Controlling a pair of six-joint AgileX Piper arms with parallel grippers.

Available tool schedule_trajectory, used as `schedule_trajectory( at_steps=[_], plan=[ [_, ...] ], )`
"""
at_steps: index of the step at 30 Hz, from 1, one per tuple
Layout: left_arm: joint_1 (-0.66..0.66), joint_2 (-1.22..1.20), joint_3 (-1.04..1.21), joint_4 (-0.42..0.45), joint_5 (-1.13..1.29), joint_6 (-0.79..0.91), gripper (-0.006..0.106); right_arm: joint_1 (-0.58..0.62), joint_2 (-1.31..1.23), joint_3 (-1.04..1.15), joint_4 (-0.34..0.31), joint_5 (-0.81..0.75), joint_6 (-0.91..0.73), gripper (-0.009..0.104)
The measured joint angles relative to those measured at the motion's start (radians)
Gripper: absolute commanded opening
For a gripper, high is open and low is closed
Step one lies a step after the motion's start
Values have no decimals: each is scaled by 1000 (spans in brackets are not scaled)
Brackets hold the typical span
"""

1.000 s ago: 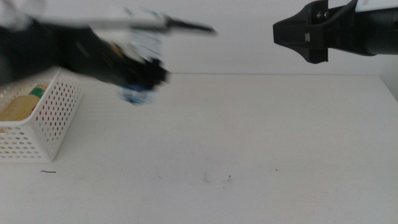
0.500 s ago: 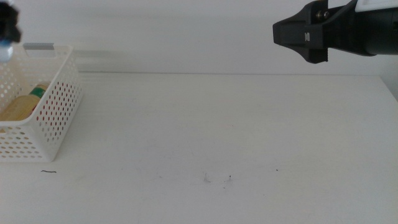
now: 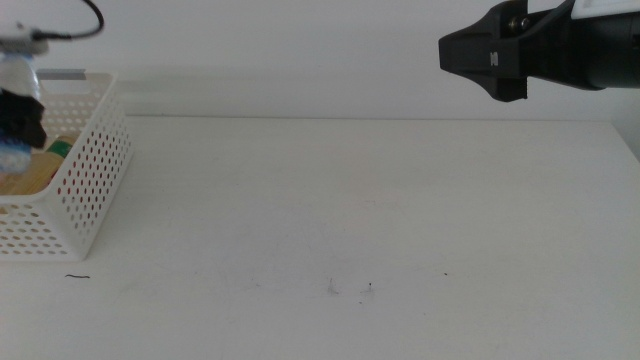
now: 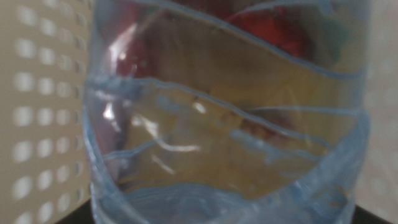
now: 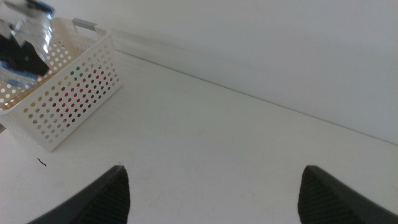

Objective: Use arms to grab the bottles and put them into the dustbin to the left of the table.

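Observation:
My left gripper (image 3: pixel 20 118) is at the far left, shut on the small clear water bottle (image 3: pixel 11 156), which hangs just over the open top of the white perforated dustbin (image 3: pixel 85 190). In the left wrist view the clear bottle (image 4: pixel 224 118) fills the picture, with red and yellow shapes showing through it and the dustbin's holed wall (image 4: pixel 31 124) beside it. A yellow bottle (image 3: pixel 35 170) lies inside the dustbin. My right gripper (image 5: pixel 214 173) waits high at the back right (image 3: pixel 480 55), open and holding nothing.
The white table (image 3: pixel 350 220) carries only small dark specks (image 3: pixel 368 290) near the front. The dustbin (image 5: pixel 71 93) stands at the table's left edge, with a white wall behind the table.
The left arm swung left with the water bottle from over the table and now holds it lower, over the dustbin. The right arm stayed still.

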Motion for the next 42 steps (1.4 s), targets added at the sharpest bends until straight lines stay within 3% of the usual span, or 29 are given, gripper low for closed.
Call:
schedule_trajectory(
  at_steps=[5, 10, 18, 24, 29, 34, 39, 42],
  plan=[
    [1, 47, 0, -22, 0, 40, 48, 0, 0, 0, 0, 0, 0, 91],
    [1, 51, -2, -41, -2, 45, 94, 0, 0, 0, 0, 0, 0, 91],
    [1, -34, -4, -56, 45, -7, 94, 0, 0, 0, 0, 0, 1, 91],
    [-31, -240, 60, -49, 62, -59, 93, 0, 0, 0, 0, 0, 1, 91],
    [-132, -506, 257, -223, -50, -103, 93, 0, 0, 0, 0, 0, 1, 91],
    [-242, -747, 386, -285, -118, -121, 93, 0, 0, 0, 0, 0, 1, 91],
    [-303, -905, 476, -229, -161, -138, 93, 0, 0, 0, 0, 0, 1, 91],
    [-349, -1033, 548, -91, -213, -239, 93, 0, 0, 0, 0, 0, 1, 91]
  ],
)
